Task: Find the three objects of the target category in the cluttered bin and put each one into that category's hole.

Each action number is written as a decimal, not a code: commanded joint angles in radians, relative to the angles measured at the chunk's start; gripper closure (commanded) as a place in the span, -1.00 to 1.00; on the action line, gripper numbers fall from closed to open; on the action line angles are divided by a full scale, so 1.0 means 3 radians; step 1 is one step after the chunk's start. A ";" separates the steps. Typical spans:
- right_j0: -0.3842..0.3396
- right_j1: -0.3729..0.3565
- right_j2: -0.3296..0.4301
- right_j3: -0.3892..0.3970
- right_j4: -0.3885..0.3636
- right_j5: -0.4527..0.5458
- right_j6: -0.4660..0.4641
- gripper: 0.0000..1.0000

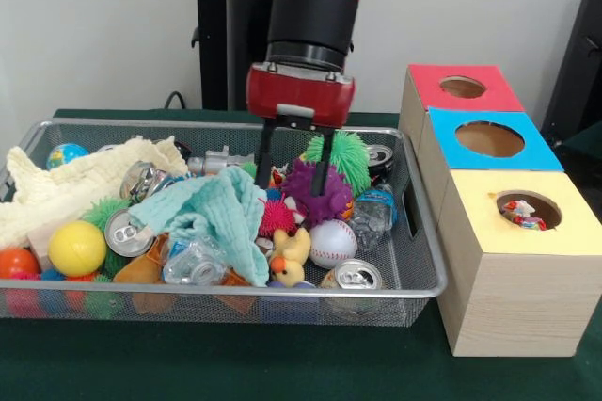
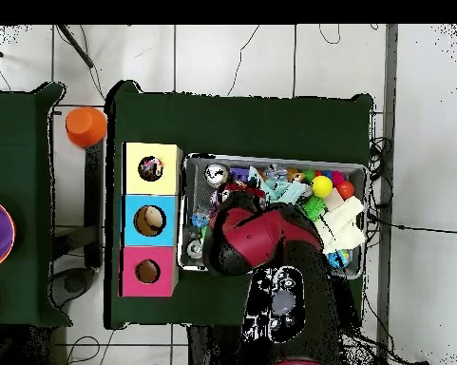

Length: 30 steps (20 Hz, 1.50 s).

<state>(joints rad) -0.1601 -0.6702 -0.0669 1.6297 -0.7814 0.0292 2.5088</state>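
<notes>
The wire mesh bin (image 1: 421, 260) is full of clutter; it also shows in the overhead view (image 2: 188, 163). The cream-yellow knitted cloth (image 1: 66, 183) lies at its left end, seen in the overhead view (image 2: 343, 220) at the right end. My gripper (image 1: 291, 186) hangs open and empty over the bin's middle, one finger in front of a purple spiky ball (image 1: 315, 201). In the overhead view my arm hides it. The yellow-topped hole (image 1: 529, 210) (image 2: 150, 168) holds a multicoloured confetti-patterned piece. No other confetti cloth shows in the bin.
A teal cloth (image 1: 221, 217) lies beside the gripper. Around it are silver cans (image 1: 127, 232), spiky balls (image 1: 343, 154), a baseball (image 1: 332, 243), a rubber duck (image 1: 292, 258) and a yellow ball (image 1: 77, 248). The blue-topped (image 1: 489, 139) and red-topped (image 1: 463, 88) holes lie behind the yellow one.
</notes>
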 commanded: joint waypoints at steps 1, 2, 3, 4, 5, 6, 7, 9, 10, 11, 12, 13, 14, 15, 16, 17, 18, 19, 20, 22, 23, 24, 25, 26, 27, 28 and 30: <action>-0.0317 -0.0288 0.0707 0.0487 -0.0312 0.0579 -0.1010 -1.00; -0.0330 -0.0314 0.0725 0.0499 -0.0322 0.0615 -0.1024 -1.00; -0.0363 -0.0350 0.0769 0.0522 -0.0318 0.0691 -0.1101 -1.00; -0.0401 -0.0373 0.0820 0.0536 -0.0294 0.0762 -0.1136 -1.00; -0.0439 -0.0397 0.0870 0.0549 -0.0270 0.0833 -0.1172 -1.00; -0.0441 -0.0405 0.0879 0.0544 -0.0267 0.0868 -0.1164 -1.00; -0.0411 -0.0403 0.0858 0.0521 -0.0277 0.0910 -0.1157 -1.00; -0.0382 -0.0396 0.0842 0.0503 -0.0319 0.0903 -0.1081 -1.00; -0.0361 -0.0383 0.0829 0.0489 -0.0354 0.0909 -0.1063 -1.00; -0.0341 -0.0370 0.0816 0.0474 -0.0388 0.0915 -0.1045 -1.00; -0.0325 -0.0361 0.0806 0.0465 -0.0420 0.0909 -0.1023 -1.00; -0.0230 -0.0354 0.0727 0.0488 -0.0496 0.0835 -0.0914 -1.00; -0.0195 -0.0338 0.0695 0.0475 -0.0535 0.0814 -0.0864 -1.00; -0.0164 -0.0312 0.0588 0.0482 -0.0597 0.0736 -0.0738 -1.00; -0.0141 -0.0287 0.0558 0.0463 -0.0630 0.0709 -0.0686 -1.00; -0.0024 -0.0250 0.0436 0.0477 -0.0711 0.0606 -0.0537 -1.00; 0.0092 -0.0212 0.0315 0.0492 -0.0793 0.0503 -0.0388 -1.00; 0.0127 -0.0167 0.0275 0.0455 -0.0825 0.0451 -0.0308 -1.00; 0.0186 -0.0133 0.0208 0.0439 -0.0845 0.0391 -0.0218 -1.00; 0.0304 -0.0065 0.0073 0.0406 -0.0887 0.0271 -0.0038 -1.00; 0.0363 -0.0031 0.0005 0.0389 -0.0908 0.0211 0.0052 -1.00; 0.0366 0.0076 -0.0028 0.0301 -0.0900 0.0172 0.0111 -1.00; 0.0369 0.0183 -0.0061 0.0213 -0.0891 0.0133 0.0171 -1.00; 0.0395 0.0257 -0.0114 0.0165 -0.0875 0.0080 0.0206 -1.00; 0.0400 0.0313 -0.0144 0.0115 -0.0857 0.0058 0.0203 -1.00; 0.0405 0.0369 -0.0174 0.0064 -0.0839 0.0035 0.0200 -1.00; 0.0570 0.0575 -0.0479 -0.0018 -0.0776 -0.0240 0.0306 -1.00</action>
<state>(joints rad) -0.0224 -0.6673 -0.0792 1.6937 -0.9709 0.0964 2.4876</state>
